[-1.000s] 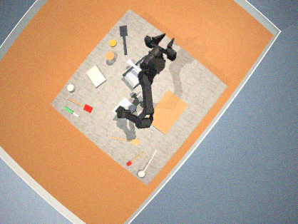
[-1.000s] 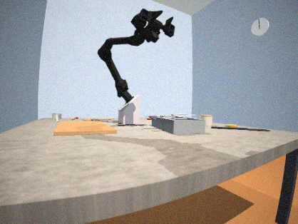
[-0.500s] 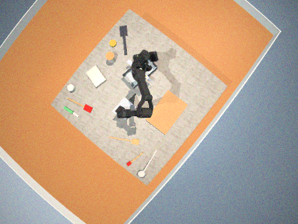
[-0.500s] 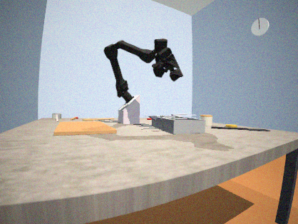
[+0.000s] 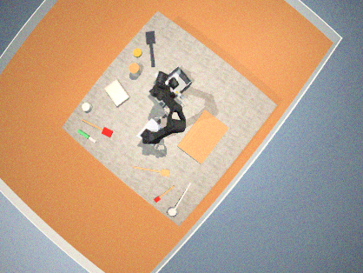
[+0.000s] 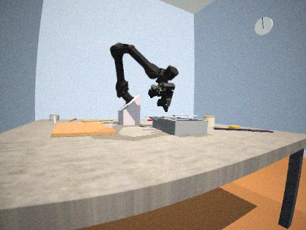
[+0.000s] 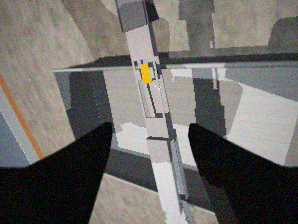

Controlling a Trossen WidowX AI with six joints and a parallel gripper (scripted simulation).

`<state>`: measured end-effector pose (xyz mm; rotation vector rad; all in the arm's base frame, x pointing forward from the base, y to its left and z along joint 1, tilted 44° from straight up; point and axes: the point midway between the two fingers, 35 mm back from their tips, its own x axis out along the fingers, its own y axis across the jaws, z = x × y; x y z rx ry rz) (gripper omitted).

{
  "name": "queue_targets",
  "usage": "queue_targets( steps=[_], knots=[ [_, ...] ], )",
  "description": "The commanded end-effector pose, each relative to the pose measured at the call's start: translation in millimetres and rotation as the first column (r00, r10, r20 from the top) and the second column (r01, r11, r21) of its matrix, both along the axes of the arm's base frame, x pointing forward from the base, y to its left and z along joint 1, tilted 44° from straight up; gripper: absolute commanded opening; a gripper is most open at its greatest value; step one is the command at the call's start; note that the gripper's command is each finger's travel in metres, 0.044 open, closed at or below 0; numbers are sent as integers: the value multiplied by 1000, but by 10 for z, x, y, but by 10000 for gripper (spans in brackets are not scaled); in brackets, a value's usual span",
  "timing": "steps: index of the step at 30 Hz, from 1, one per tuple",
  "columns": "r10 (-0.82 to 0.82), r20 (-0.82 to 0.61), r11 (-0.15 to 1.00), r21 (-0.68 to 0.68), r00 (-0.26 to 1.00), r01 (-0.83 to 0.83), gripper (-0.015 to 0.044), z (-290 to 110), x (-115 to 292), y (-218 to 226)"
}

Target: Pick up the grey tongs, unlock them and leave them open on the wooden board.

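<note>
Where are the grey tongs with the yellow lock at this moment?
The grey tongs lie across the grey roasting tin, seen in the wrist view directly below and between the open black gripper fingers, untouched.

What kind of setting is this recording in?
Probably a kitchen-style workbench in a plain blue-walled room: a grey table carries a roasting tin with tongs across it, a wooden board and scattered utensils such as a black spatula.

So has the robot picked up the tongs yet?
Not yet. The black gripper is open and empty, hanging above the grey metal tongs, which lie across the grey roasting tin. Grabbing, tipping them down, squeezing to unlock and putting them open on the wooden board are all left.
</note>
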<state>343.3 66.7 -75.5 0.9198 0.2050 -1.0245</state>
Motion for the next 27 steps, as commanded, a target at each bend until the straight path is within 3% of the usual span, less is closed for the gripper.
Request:
queue_targets(
  steps=[1, 27],
  knots=[
    [-2, -24, 999, -39, 1000, 1, 260, -23, -53, -61],
    [-4, -28, 999, -34, 1000, 3, 260, -174, 114, -184]
  ],
)
